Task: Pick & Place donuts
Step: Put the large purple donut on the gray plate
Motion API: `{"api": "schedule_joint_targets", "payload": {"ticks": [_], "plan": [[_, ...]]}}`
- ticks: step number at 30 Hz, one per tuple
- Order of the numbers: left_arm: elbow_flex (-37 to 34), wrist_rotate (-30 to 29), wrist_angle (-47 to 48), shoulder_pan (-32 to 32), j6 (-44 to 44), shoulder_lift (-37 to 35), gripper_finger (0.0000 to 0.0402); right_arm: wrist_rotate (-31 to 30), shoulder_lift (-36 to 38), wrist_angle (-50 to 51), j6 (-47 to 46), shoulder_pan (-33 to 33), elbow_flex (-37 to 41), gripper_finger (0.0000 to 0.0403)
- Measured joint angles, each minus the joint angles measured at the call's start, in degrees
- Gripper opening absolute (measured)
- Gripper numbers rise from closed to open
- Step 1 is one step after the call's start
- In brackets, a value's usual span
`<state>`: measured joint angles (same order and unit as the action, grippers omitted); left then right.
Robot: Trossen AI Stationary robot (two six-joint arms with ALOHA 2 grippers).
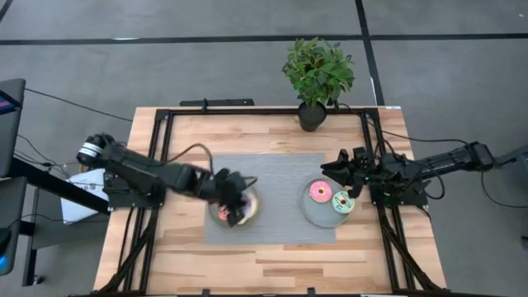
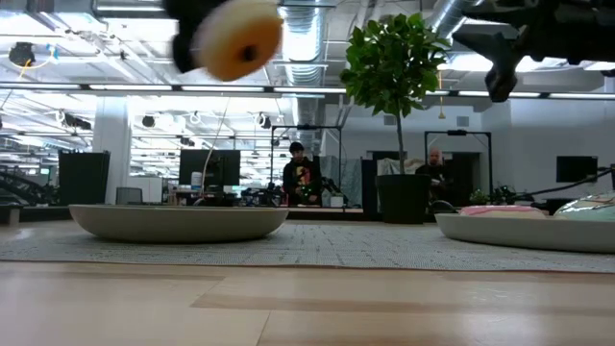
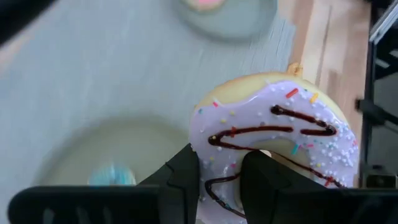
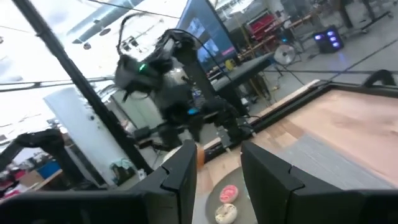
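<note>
My left gripper (image 1: 237, 200) hangs over the left grey plate (image 1: 252, 213) and is shut on a purple-white iced donut (image 3: 273, 130) with chocolate drizzle. In the low view that donut (image 2: 240, 38) is high above the left plate (image 2: 178, 221). A tiny blue donut (image 3: 112, 177) lies in that plate. The right plate (image 1: 309, 210) carries a pink donut (image 1: 319, 192) and a green one (image 1: 342, 200). My right gripper (image 4: 217, 168) is partly shut and empty, hovering at the right plate's far right side (image 1: 340, 169). My left gripper pinches the donut's ring wall (image 3: 221, 165) between its two fingers, one finger (image 3: 183, 177) at the outer edge and the other (image 3: 267, 177) at the hole. The fingers come from above. The donut is lifted clear of the plate, tilted with its icing toward the wrist camera.
A grey mat (image 1: 272, 169) lies under both plates on the wooden table. A potted plant (image 1: 318, 74) stands at the far edge. Black frame rails (image 1: 165, 157) run along the table's left, right and far sides. Bare wood lies at the near side.
</note>
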<state>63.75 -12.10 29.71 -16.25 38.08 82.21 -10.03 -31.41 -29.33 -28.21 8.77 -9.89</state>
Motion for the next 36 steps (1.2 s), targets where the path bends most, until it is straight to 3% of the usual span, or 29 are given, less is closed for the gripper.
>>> {"api": "schedule_joint_targets", "payload": {"ticks": [12,24,28,36], "plan": [[26.50,0.71,5.78,9.10,-22.95,17.94,0.0082,6.84,-6.63,-4.49,-14.09,-1.55,-0.04,0.0126],[52.22,0.27,15.28,13.15,-33.25,36.22,0.0082,9.11,-7.47,-4.15,-23.16,-3.63,-0.02,0.0229],[56.00,-1.65,16.58,13.72,-34.88,39.29,0.0082,9.04,-8.72,-3.98,-26.03,-4.15,-0.02,0.0244],[56.85,-2.33,16.75,16.02,-34.65,41.18,0.0082,8.58,-13.10,-4.10,-30.27,-5.72,-0.02,0.0233]]}}
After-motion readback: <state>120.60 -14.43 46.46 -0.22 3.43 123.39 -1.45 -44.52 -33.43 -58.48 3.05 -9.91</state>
